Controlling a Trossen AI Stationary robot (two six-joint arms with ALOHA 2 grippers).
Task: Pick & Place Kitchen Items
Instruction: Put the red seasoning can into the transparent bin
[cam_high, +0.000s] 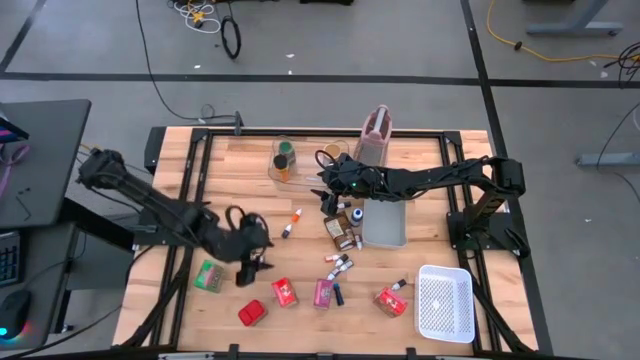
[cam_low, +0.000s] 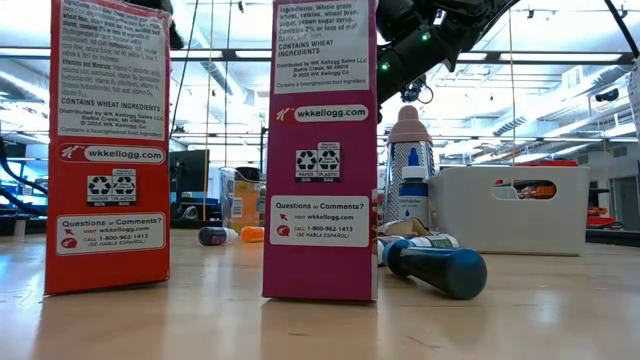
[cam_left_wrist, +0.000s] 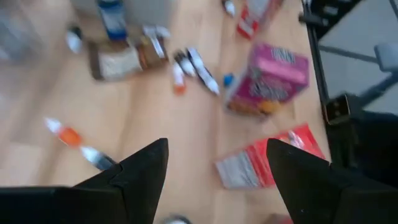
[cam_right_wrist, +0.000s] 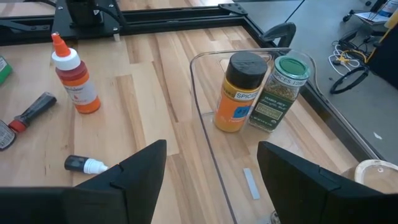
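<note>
Left gripper, jaws apart and empty, hung nearest the red packet, which lay just ahead, long axis skewed to the jaws. Right gripper gaped near the bin.

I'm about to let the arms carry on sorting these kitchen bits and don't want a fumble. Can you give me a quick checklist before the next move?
1. Left gripper open and empty: ok; it hovers between the green packet and the red packet.
2. Right gripper open and empty: ok.
3. Clear bin reachable: ok; two spice jars stand upright inside.
4. Orange bottle upright: ok.
5. White basket contents: none.
</note>
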